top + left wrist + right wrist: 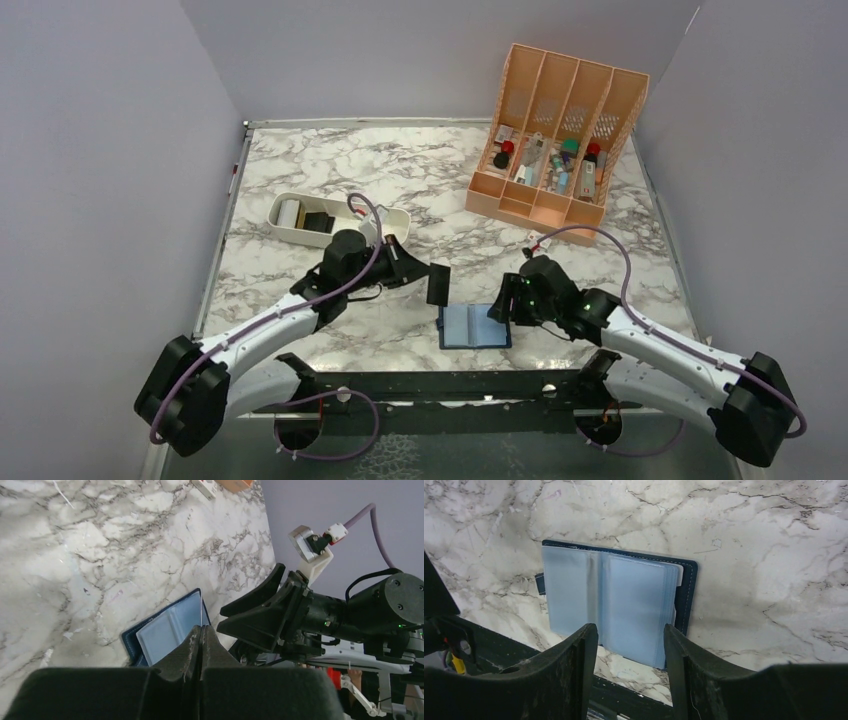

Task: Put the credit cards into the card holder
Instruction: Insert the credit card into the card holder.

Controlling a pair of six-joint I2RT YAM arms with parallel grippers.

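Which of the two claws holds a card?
The left gripper: it is shut on a dark card, while the right gripper hangs open by the card holder.

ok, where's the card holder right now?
Top view: the card holder lies open at the table's near edge, centre, just under the open right gripper, with the dark card in the left gripper close on its left.

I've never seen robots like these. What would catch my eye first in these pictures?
A navy card holder lies open, pale sleeves up, at the near edge of the marble table, between the two arms. The left hand pinches a dark card near the holder's left side, while the right hand hovers open over its right half. At the back right stands an orange file organizer holding small items.
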